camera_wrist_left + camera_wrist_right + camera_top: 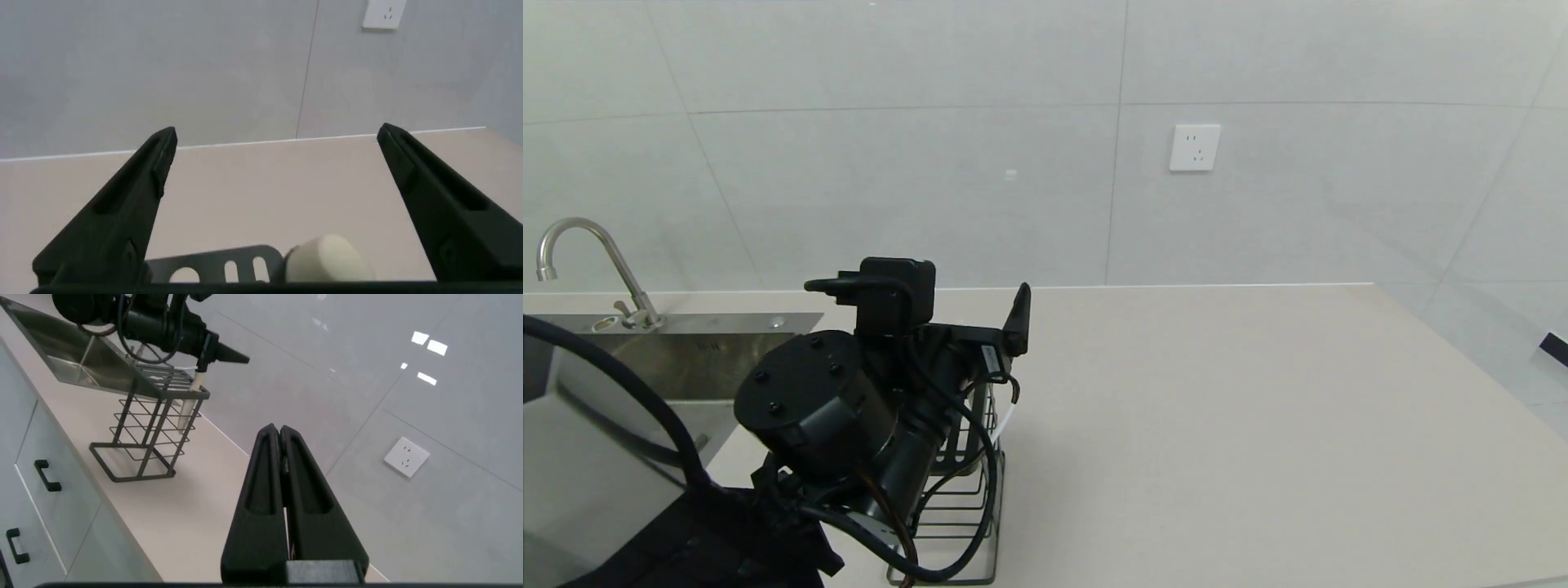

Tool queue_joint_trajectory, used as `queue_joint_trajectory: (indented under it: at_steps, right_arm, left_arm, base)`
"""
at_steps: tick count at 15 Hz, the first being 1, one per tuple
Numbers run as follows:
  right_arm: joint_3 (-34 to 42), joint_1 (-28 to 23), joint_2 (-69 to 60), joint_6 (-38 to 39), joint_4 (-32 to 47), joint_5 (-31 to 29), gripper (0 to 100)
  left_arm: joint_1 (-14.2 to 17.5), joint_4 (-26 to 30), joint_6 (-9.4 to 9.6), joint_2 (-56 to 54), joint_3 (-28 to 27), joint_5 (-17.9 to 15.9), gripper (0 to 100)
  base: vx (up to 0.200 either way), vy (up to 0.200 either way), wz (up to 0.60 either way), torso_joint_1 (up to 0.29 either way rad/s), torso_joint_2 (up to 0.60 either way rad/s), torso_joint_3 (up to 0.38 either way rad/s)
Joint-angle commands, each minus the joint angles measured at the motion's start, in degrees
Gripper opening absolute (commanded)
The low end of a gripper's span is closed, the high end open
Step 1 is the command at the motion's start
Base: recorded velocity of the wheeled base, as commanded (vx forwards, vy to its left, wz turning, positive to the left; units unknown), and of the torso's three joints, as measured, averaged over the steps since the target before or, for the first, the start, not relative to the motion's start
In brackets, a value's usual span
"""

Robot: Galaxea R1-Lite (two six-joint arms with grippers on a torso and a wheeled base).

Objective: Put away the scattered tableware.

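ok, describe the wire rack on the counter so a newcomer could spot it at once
Find the pale counter with the steel sink at its left end. Just right of the sink stands a black wire rack, under the left gripper. It is open black wire, unlike the solid steel sink, and a white handle pokes out of its top.

left arm [809, 408]: near left, elbow low, wrist raised, forearm reaching far and rightward | left gripper [278, 135]: aimed far, fingers spread wide apart | right gripper [280, 431]: held high, well right of the left gripper, fingers pressed flat together
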Motion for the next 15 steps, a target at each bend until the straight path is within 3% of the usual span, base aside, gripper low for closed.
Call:
queue_joint_trajectory:
  at_steps: [1,4,6,11,12,13,15]
  right_arm:
    - [0.0,0.0,0.1,0.0,0.3,0.0,0]
    - [0.0,0.0,0.1,0.0,1.0,0.0,0]
    - [0.0,0.0,0.1,-0.1,1.7,0.0,0]
    - [0.0,0.0,0.1,-1.0,2.7,0.0,0]
    - [0.0,0.0,0.1,-1.4,4.1,0.0,0]
    - [0.0,0.0,0.1,-1.4,4.2,0.0,0]
    - [0.0,0.0,0.1,-1.1,5.9,-0.1,0]
  left_arm:
    - [0.1,-0.1,1.69,-2.9,-1.6,-1.3,100]
    - [1.1,0.8,3.19,-7.5,-2.8,-9.0,100]
    - [3.1,9.9,2.66,-12.7,-2.6,-12.8,100]
    - [11.4,32.6,2.66,-24.9,-3.8,-33.3,100]
    - [13.6,34.7,2.66,-25.9,-3.9,-37.4,100]
    - [14.1,34.7,2.66,-26.0,-3.9,-37.9,100]
    - [19.1,34.2,2.57,-24.9,-3.7,-49.2,100]
  base:
    - [0.000,0.000,0.00,0.000,0.00,0.000]
    - [0.000,0.000,0.00,0.000,0.00,0.000]
    - [0.000,0.000,0.00,0.000,0.00,0.000]
    - [0.000,0.000,0.00,0.000,0.00,0.000]
    - [0.000,0.000,0.00,0.000,0.00,0.000]
    - [0.000,0.000,0.00,0.000,0.00,0.000]
    - [0.000,0.000,0.00,0.000,0.00,0.000]
